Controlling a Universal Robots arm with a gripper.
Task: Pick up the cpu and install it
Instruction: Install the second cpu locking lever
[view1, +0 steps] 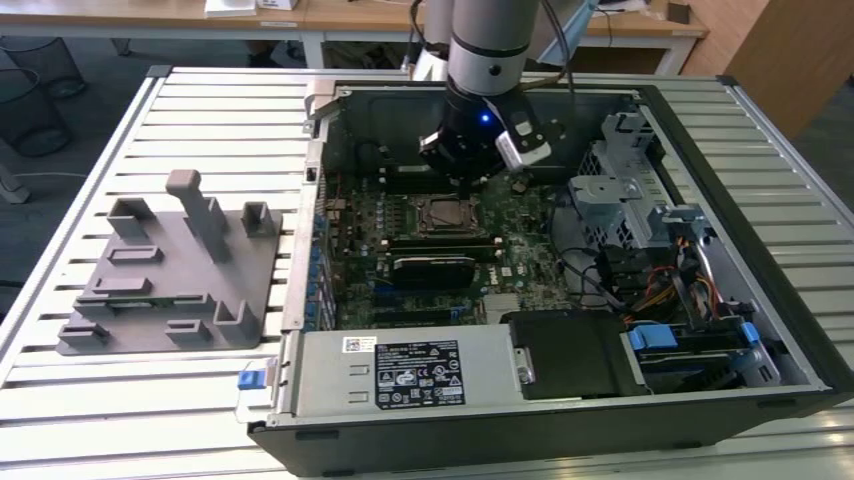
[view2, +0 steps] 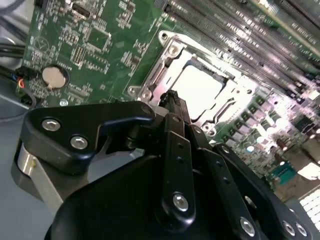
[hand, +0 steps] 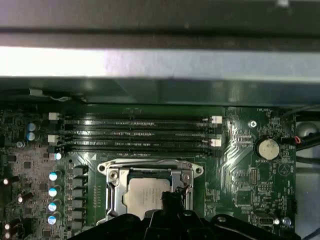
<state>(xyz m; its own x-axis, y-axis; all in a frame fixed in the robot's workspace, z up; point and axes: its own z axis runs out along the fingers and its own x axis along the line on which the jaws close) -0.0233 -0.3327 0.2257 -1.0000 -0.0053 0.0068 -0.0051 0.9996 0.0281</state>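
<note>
Your gripper hangs just above the motherboard's socket frame because the cpu already lies seated inside it, a flat square chip with a pale silvery top and thin darker rim, and the gripper is closed.

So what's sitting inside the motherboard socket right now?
The cpu lies flat inside the socket's metal frame, silvery top showing in both wrist views. The gripper covers its near edge, so full seating cannot be confirmed.
</note>
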